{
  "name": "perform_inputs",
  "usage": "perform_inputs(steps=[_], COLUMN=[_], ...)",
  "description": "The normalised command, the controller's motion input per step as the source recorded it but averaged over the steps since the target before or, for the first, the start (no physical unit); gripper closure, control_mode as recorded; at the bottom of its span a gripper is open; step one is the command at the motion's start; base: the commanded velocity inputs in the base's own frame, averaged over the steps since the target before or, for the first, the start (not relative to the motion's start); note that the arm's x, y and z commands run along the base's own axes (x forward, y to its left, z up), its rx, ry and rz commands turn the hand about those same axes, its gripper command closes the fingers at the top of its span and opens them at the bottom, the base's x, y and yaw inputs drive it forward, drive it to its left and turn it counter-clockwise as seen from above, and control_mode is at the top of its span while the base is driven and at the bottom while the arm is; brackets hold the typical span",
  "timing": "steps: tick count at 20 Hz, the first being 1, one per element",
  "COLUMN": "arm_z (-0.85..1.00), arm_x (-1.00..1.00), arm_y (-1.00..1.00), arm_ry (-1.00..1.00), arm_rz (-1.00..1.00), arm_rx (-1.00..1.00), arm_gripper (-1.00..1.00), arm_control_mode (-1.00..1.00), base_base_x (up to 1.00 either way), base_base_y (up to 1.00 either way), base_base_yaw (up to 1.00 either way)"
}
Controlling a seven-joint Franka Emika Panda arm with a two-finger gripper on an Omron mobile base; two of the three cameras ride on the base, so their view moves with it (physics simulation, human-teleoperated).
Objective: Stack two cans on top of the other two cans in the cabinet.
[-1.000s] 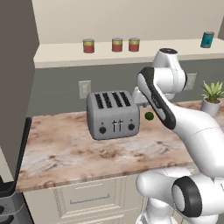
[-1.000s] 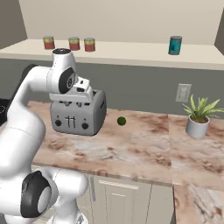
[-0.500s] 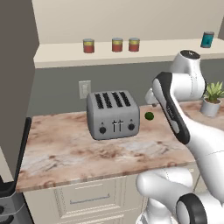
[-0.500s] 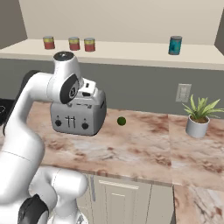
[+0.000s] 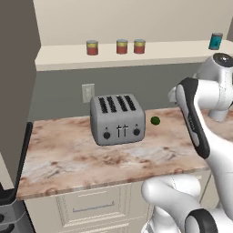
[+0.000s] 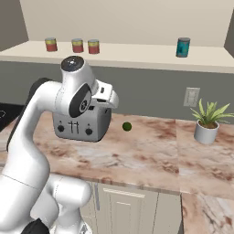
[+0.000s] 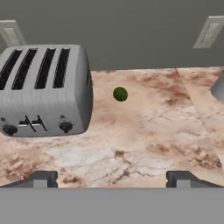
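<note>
Red cans (image 5: pixel 121 46) stand unstacked on the shelf (image 5: pixel 136 57); the empty, open claw (image 7: pixel 113 178) must next reach the teal-blue can (image 6: pixel 183 47).

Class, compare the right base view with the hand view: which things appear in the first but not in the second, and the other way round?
In the right base view alone: the three red cans and the teal-blue can, all upright on the cabinet shelf, none stacked, plus the whole potted plant. In the hand view alone: a second wall outlet behind the toaster. Both share the toaster, the small green ball and the marble counter.
</note>
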Motion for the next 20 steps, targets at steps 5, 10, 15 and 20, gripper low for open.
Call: perform_inputs(steps=[5,10,15,20], arm_z=[0.60,0.51,0.40,0.34], arm_x=[0.00,0.00,0.00,0.00], arm_y=[-0.47,-0.50,-0.36,-0.21], arm_ry=[-0.04,-0.07,-0.15,-0.28], arm_rz=[-0.20,-0.18,-0.15,-0.10], arm_rx=[0.00,0.00,0.00,0.00], arm_gripper=[-1.00,-1.00,-1.00,-1.00], arm_control_mode=[-1.00,-1.00,-1.00,-1.00], base_base_x=[0.00,0.00,0.00,0.00], base_base_y=[0.00,0.00,0.00,0.00], base_base_yaw=[0.00,0.00,0.00,0.00])
